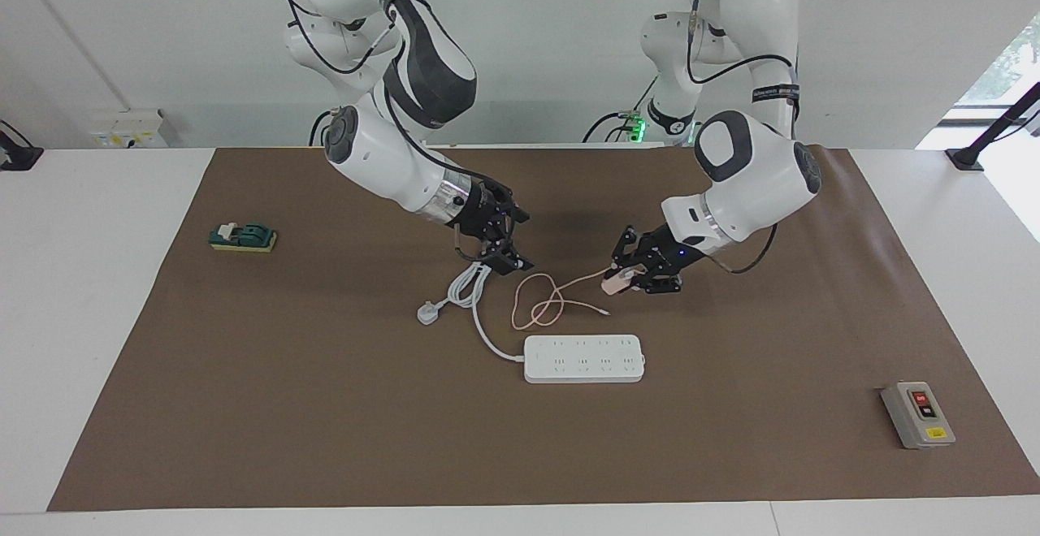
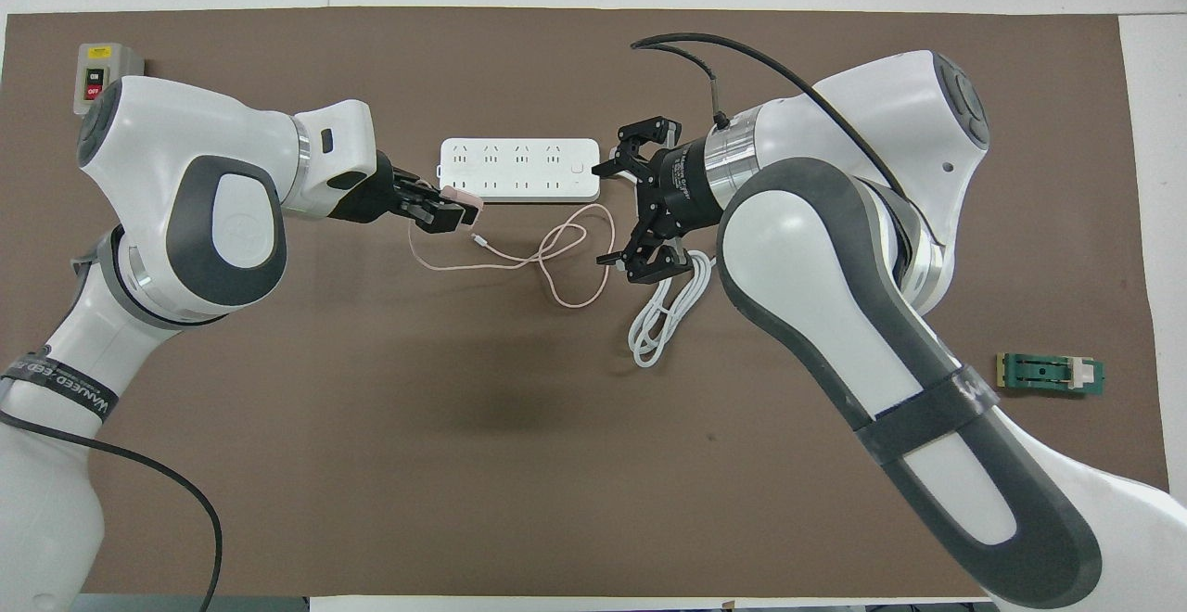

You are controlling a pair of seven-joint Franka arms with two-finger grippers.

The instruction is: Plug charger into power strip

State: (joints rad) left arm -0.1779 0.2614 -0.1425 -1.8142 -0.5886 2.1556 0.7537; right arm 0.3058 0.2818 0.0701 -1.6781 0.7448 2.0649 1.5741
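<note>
Charger (image 1: 615,278): pale pink cube pinched in the left gripper (image 1: 626,278), off the surface, at about one o'clock from the power strip in the facing view; which way its prongs point cannot be told.
Cable (image 1: 549,302): thin and pink, trailing from the charger down onto the brown mat (image 1: 325,406), where it lies in loose loops just at twelve o'clock from the strip in the facing view.
Power strip (image 1: 584,358): flat on the mat, sockets up, nothing plugged into it; its thick white cord (image 1: 479,309) runs off at ten o'clock to a coil and a white plug (image 1: 427,313).
Left gripper: clamped on the charger, its arm angled down toward the surface.
Right gripper (image 1: 498,242): spread wide with nothing in it, hanging over the coiled white cord.
Progress: the charger is in hand but not yet over a socket; by my reading, what remains is carrying it over the strip, lining up the prongs and pressing it home.
Elsewhere: grey switch box (image 1: 918,414) at four o'clock near the mat's corner; small green device (image 1: 242,237) at nine o'clock, well apart.
</note>
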